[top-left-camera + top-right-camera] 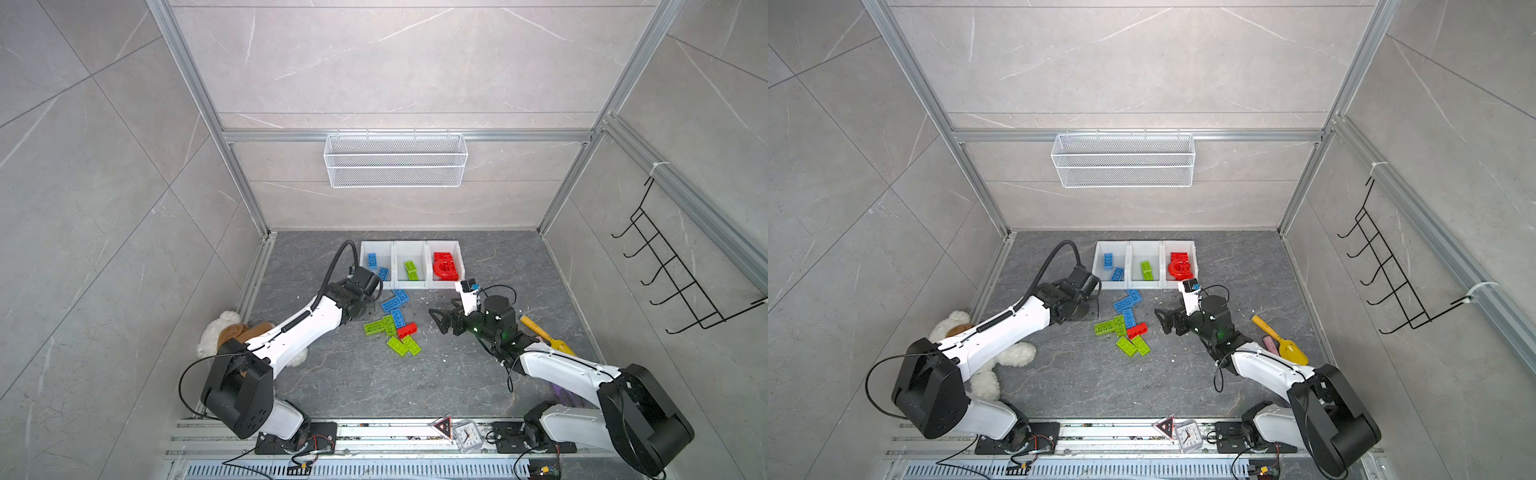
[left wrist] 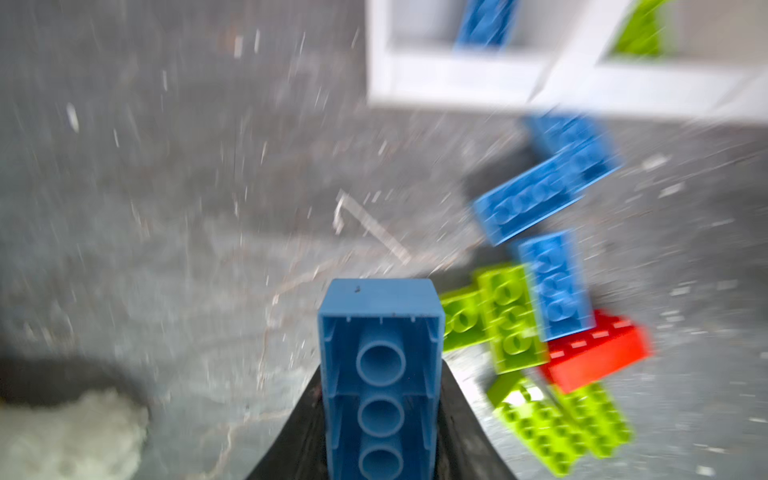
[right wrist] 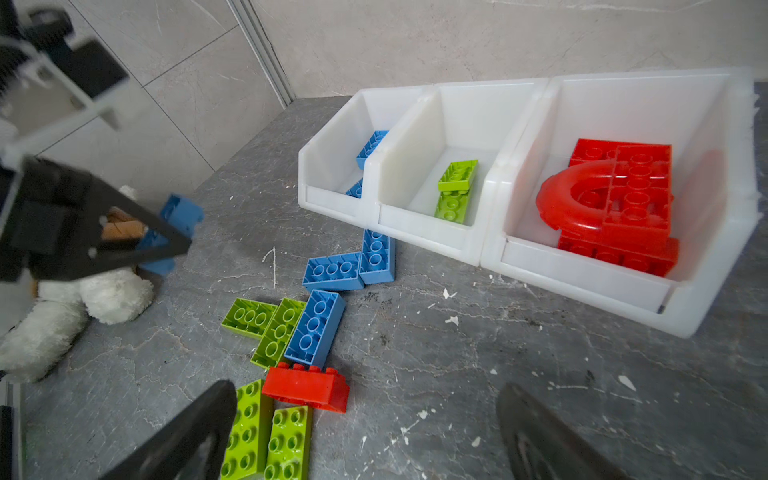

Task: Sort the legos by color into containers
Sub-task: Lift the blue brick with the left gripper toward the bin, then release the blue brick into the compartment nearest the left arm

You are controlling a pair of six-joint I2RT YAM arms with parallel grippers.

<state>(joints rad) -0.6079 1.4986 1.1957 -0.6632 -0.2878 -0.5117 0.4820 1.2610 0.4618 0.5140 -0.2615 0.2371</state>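
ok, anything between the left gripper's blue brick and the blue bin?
Nothing visible. The left gripper holds the blue brick near the blue bin; only the bin's front wall is left to clear.

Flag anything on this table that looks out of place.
A white plush bear lies partly under the left arm and a yellow toy shovel beside the right arm; neither belongs with the loose bricks. White flecks litter the tabletop. The three bins hold one colour each.
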